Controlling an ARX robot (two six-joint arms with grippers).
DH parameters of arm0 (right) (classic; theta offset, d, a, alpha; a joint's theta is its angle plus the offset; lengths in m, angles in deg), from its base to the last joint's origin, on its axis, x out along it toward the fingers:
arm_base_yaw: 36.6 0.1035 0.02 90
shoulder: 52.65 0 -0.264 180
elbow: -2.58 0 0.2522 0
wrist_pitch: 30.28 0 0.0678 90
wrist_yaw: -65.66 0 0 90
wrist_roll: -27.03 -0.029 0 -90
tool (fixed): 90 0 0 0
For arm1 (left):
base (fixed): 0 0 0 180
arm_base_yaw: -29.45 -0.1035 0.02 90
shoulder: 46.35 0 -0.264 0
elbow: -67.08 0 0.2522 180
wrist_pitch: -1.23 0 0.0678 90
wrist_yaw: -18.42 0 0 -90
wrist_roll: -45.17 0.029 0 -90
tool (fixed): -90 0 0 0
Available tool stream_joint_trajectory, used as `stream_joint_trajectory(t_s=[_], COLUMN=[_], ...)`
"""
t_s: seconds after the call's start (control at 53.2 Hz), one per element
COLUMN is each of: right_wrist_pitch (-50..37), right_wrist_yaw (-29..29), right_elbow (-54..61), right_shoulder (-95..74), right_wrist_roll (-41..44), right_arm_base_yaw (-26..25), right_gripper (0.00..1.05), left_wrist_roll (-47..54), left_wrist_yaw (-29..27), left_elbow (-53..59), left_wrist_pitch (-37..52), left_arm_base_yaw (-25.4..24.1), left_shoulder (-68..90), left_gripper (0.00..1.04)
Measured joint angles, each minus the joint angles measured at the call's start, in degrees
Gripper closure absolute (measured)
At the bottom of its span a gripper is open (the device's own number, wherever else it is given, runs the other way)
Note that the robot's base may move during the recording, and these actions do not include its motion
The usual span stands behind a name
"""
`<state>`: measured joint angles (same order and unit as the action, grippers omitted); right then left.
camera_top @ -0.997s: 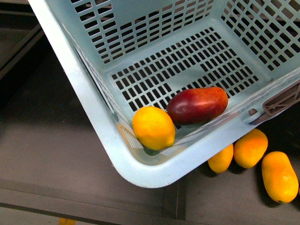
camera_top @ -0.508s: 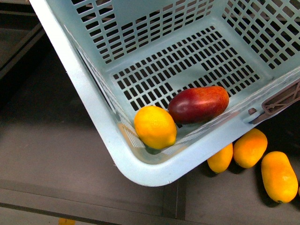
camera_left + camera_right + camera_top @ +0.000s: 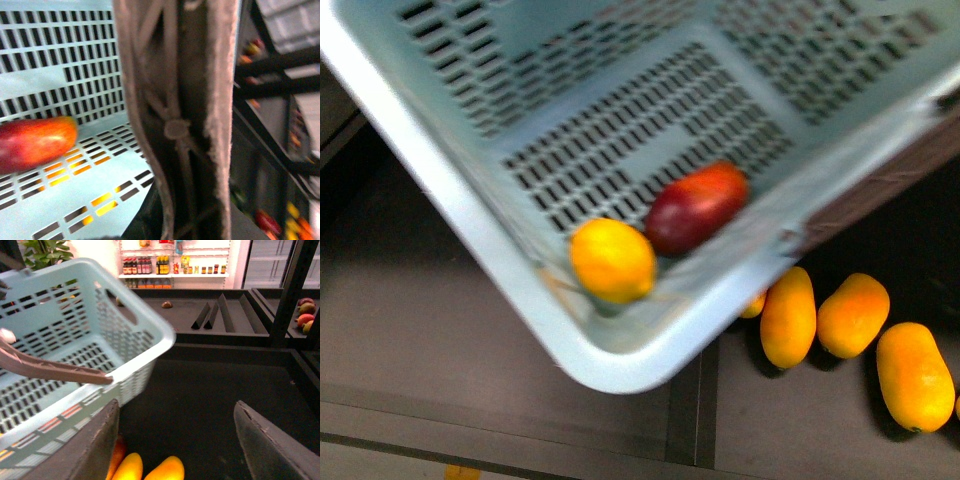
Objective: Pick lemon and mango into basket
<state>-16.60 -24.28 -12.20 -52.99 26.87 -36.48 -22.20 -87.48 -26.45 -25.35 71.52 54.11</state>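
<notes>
The light teal basket (image 3: 470, 225) hangs tilted and blurred across the top of the front view. In its low corner lie the orange-yellow lemon (image 3: 612, 260) and the red-and-yellow mango (image 3: 696, 207), touching each other. The left wrist view shows the mango (image 3: 35, 142) on the slotted floor (image 3: 75, 65), with the basket's brown handle (image 3: 175, 100) running through my left gripper (image 3: 180, 220), which is shut on it. My right gripper (image 3: 177, 440) is open and holds nothing. It hovers over the dark shelf, beside the basket (image 3: 75, 335).
Three long yellow-orange fruits (image 3: 788, 316) (image 3: 853, 315) (image 3: 915, 376) lie on the dark shelf under and right of the basket. Two of these fruits (image 3: 130, 467) show between my right fingers. Black dividers (image 3: 215, 315) stand farther back. A shelf edge (image 3: 520, 425) runs along the front.
The basket has swung left and up and is now blurred. The lemon and mango shifted left with it. The leftmost long fruit below is more uncovered.
</notes>
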Motion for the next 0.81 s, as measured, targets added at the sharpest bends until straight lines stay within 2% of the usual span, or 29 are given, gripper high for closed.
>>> stream_joint_trajectory(t_s=[0.094,0.15,0.207,0.301,0.414,0.602,0.809], right_wrist_pitch=[0.0,0.0,0.0,0.0,0.0,0.0,0.0], right_wrist_yaw=[-0.2,-0.2,-0.2,-0.1,0.0,-0.1,-0.1], right_elbow=[0.0,0.0,0.0,0.0,0.0,0.0,0.0], right_shoulder=[0.0,0.0,0.0,0.0,0.0,0.0,0.0], right_wrist_roll=[0.0,0.0,0.0,0.0,0.0,0.0,0.0], right_arm_base_yaw=[0.0,0.0,0.0,0.0,0.0,0.0,0.0], right_gripper=[0.16,0.08,0.08,0.09,0.09,0.09,0.09], left_wrist_roll=[1.9,3.1,3.3,-0.6,-5.5,-10.6,-11.4], left_wrist_yaw=[-9.2,-10.8,-10.7,-8.7,-5.2,-1.0,3.1], left_elbow=[-1.7,-2.7,-3.4,-4.9,-7.2,-11.0,-12.9], left_wrist_pitch=[0.5,1.9,3.8,6.5,8.4,11.8,13.1], left_arm_base_yaw=[-2.3,-4.7,-7.4,-12.5,-16.2,-19.8,-22.4], left_shoulder=[3.5,5.7,7.6,10.8,13.9,18.1,21.6], left_gripper=[0.99,0.99,0.99,0.99,0.99,0.99,0.99])
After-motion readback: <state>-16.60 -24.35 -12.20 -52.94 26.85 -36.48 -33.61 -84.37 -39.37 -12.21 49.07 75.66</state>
